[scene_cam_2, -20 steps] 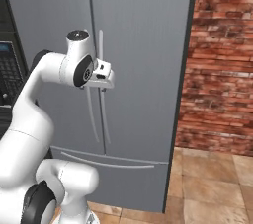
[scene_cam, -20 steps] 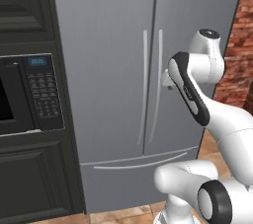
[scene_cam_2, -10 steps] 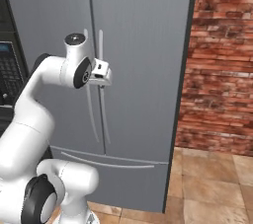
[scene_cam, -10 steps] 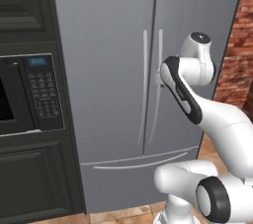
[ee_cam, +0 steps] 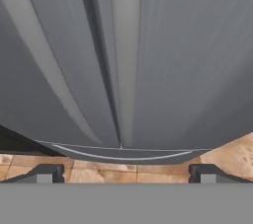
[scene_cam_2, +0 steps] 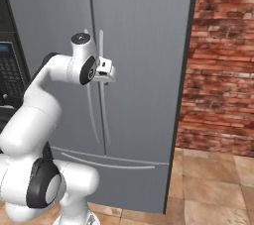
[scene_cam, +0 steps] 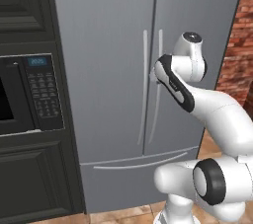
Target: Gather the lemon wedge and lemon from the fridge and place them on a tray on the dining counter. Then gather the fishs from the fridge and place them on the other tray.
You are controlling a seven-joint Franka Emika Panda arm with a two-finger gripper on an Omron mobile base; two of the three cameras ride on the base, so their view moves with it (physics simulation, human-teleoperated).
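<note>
Two long thin curved handles run down the middle of the fridge (scene_cam: 113,70), one on each closed door, either side of the centre seam. Its grey doors are shut, and a wide drawer front with its own curved handle sits below them. I can read no brand or lettering on the fridge. To its left stands a dark cabinet (scene_cam: 29,11) holding a microwave (scene_cam: 24,94); the microwave has a small blue display and a keypad, but the characters are too small for me to read.

My arm (scene_cam_2: 44,100) rises from the base, bends at the elbow and reaches forward at about mid-height of the doors. My gripper (scene_cam_2: 110,74) sits right at the right-hand door handle (scene_cam_2: 103,85), close against the door face; whether it touches the handle I cannot tell. In the hand view my two dark fingertips (ee_cam: 47,172) stand far apart at the bottom, jaws spread wide with nothing between them, and the camera looks down along the doors to the drawer handle and the tan tiled floor (ee_cam: 232,151). A red brick wall (scene_cam_2: 218,60) stands to the right of the fridge.
</note>
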